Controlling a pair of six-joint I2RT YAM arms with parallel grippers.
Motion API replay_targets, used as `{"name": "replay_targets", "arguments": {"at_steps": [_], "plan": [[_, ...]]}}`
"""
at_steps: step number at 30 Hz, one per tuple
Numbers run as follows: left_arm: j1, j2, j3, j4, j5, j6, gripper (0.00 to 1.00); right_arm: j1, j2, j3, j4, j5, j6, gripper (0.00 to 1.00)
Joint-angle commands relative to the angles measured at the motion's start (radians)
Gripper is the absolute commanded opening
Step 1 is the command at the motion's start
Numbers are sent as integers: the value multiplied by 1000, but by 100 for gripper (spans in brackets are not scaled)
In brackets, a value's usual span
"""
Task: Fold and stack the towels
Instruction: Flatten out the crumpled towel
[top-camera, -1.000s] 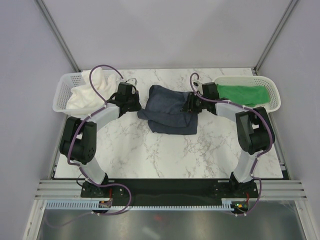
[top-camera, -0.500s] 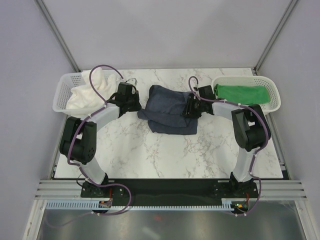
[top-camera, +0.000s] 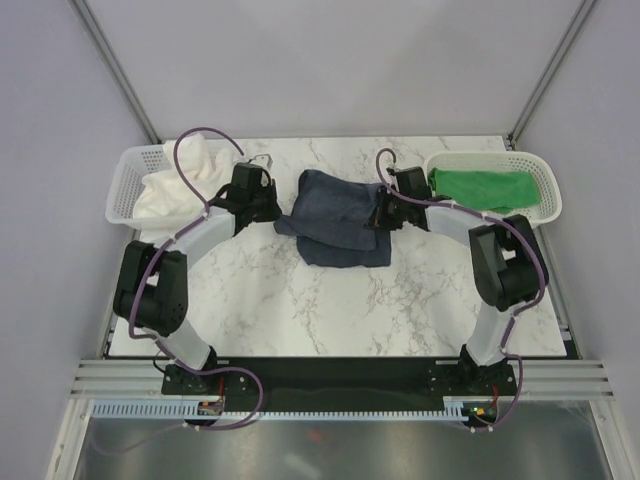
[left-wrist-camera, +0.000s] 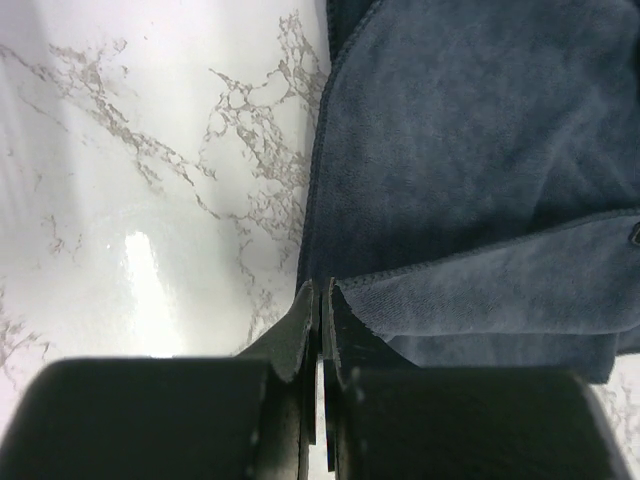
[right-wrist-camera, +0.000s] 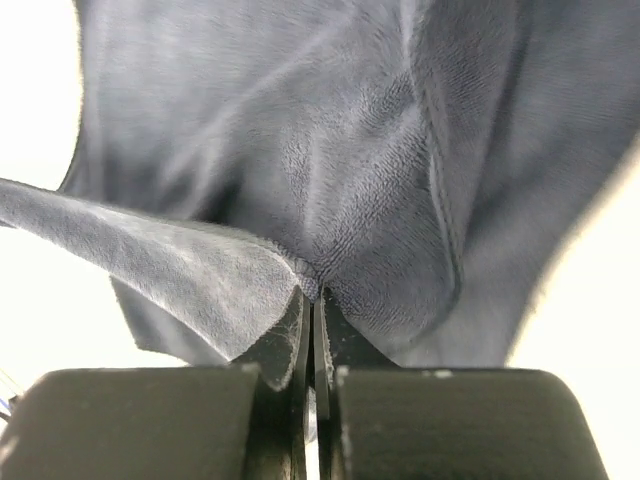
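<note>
Towels first, as seen from above. The navy towel (top-camera: 335, 225) lies crumpled on the surface (top-camera: 300, 300) between my two pincers. My left pincer (top-camera: 275, 213) is at one edge of it and my right pincer (top-camera: 380, 215) is at the opposite edge. Beyond my left pincer, on its outer side, the cream towel (top-camera: 175, 185) sits heaped in the left basket (top-camera: 118, 195). Just outside my right pincer the green towel (top-camera: 485, 187) lies rather flat in the right basket (top-camera: 552, 200).

From my left wrist, the fingers are pressed together and the hem of the navy towel reaches their tips. I judge that they pinch its edge, though the contact itself is hard to see. The cloth spreads ahead and to the right of this pincer, with bare surface to the left.

From my right wrist, the pincer is clamped on a pinch of the navy cloth, which rises in folds around the tips.

By my judgement the task is at an early stage. No towel lies neatly folded on the surface and no stack exists. The navy one must be spread and folded, and then the other two.
</note>
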Motion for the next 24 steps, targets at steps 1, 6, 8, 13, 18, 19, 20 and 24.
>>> {"name": "replay_targets", "arguments": {"at_steps": [1, 6, 8, 13, 18, 19, 20, 24], "plan": [[-8, -150, 56, -19, 20, -38, 2, 2, -233, -30, 3, 83, -64, 0], [-33, -237, 64, -57, 91, -69, 2, 23, -409, -126, -27, 76, -72, 17], [-42, -256, 41, -56, 97, -71, 2, 31, -447, -148, -27, 74, -72, 4], [-59, -331, -10, -56, 89, -81, 2, 34, -571, -201, -5, 94, -61, 0], [-65, -342, -21, -57, 112, -87, 2, 34, -574, -220, -22, 90, -73, 0], [-67, -343, -21, -56, 112, -89, 2, 36, -574, -227, -13, 87, -69, 0], [-68, -345, -21, -57, 108, -89, 2, 37, -576, -237, -1, 77, -61, 0], [-68, -365, -18, -57, 93, -83, 2, 45, -592, -241, 21, 67, -67, 1]]}}
